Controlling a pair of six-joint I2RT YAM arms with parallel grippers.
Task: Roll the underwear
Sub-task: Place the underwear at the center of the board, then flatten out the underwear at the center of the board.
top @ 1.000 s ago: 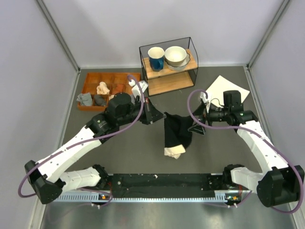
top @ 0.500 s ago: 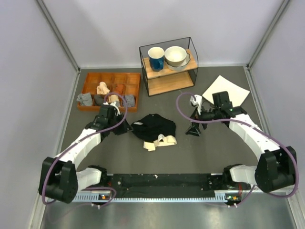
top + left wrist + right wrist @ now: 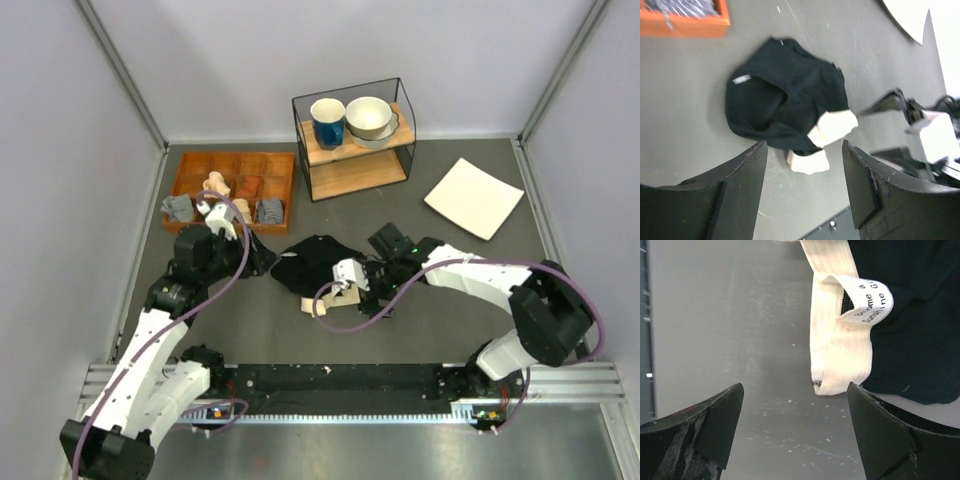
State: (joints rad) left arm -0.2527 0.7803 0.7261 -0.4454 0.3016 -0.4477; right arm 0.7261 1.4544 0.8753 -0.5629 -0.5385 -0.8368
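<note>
The underwear (image 3: pixel 318 265) lies crumpled in the middle of the table (image 3: pixel 250 320), with its cream waistband (image 3: pixel 840 340) twisted at its 5 o'clock. The left gripper (image 3: pixel 804 150), at its 9 o'clock, and the right gripper (image 3: pixel 795 390), beside the waistband, are both spread and hold nothing. Rolling now would probably give a lumpy, loose bundle, because the cloth is not flat.

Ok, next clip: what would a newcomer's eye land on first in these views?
A crumpled black underwear with a cream waistband lies unrolled at the centre of the top view. Both arms point at it: the right gripper is open with the waistband right in front of it, and the left gripper is open on the opposite side. An orange tray sits far left, and a wire shelf stands at the back.
</note>
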